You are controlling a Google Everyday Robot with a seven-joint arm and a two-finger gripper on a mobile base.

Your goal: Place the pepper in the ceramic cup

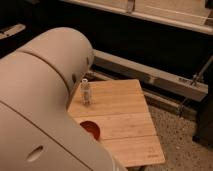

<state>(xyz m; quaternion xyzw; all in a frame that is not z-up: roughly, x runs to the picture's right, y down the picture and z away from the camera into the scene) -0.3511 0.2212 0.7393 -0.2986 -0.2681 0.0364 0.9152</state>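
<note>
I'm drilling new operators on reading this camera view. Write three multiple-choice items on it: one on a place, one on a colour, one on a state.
1. Where is the shaker bottle?
A. on the wooden table, near its far left corner
B. inside the bowl
C. on the floor

2. What colour is the bowl?
A. white
B. red-orange
C. blue

3. How is the shaker bottle standing?
A. tipped on its side
B. upside down
C. upright

Answers:
1. A, as it rests on the wood beside the robot's arm.
2. B, as its visible rim and inside are red-orange.
3. C, as its cap points up.

The gripper, with its jaws, is out of view.
</note>
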